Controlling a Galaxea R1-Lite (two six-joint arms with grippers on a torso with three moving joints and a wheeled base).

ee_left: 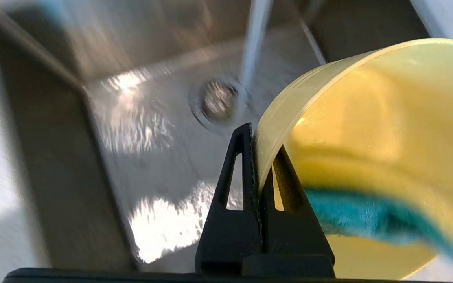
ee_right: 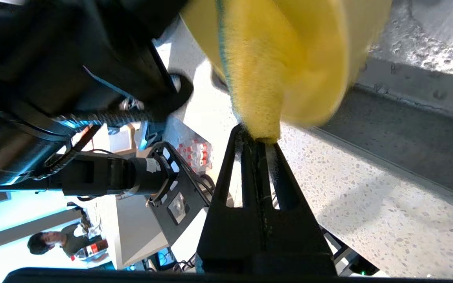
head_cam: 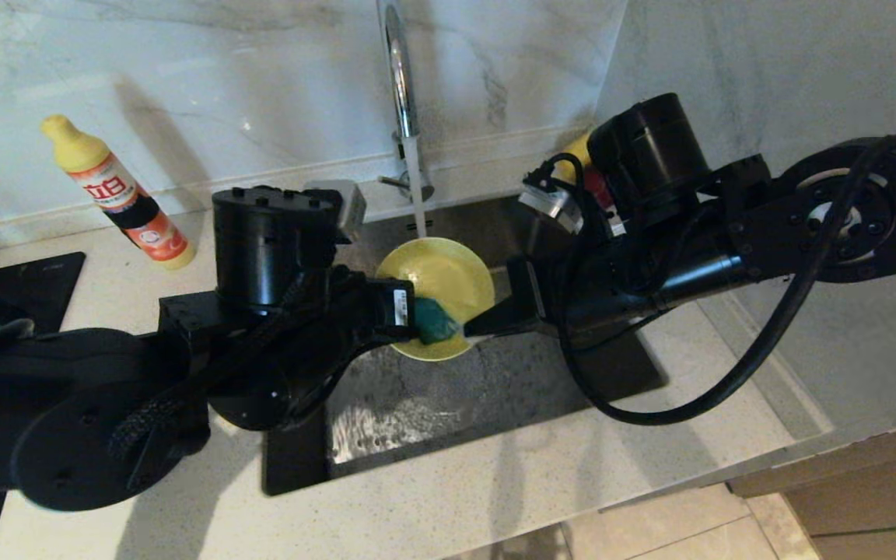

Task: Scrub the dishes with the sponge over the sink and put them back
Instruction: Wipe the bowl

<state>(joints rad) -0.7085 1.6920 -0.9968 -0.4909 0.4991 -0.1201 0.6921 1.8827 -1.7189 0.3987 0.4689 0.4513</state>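
Mid-scrub: left gripper [ee_left: 258, 173] pinched shut on round yellow plastic bowl [head_cam: 436, 297] over steel sink [head_cam: 495, 381] (tap running); right gripper [ee_right: 257, 138] clamped on yellow-green sponge [head_cam: 435, 322]; putting back not yet done.

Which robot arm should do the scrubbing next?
The right one. Its hand already pinches the sponge against the yellow bowl, while the left hand is busy clamping the bowl's rim over the sink.
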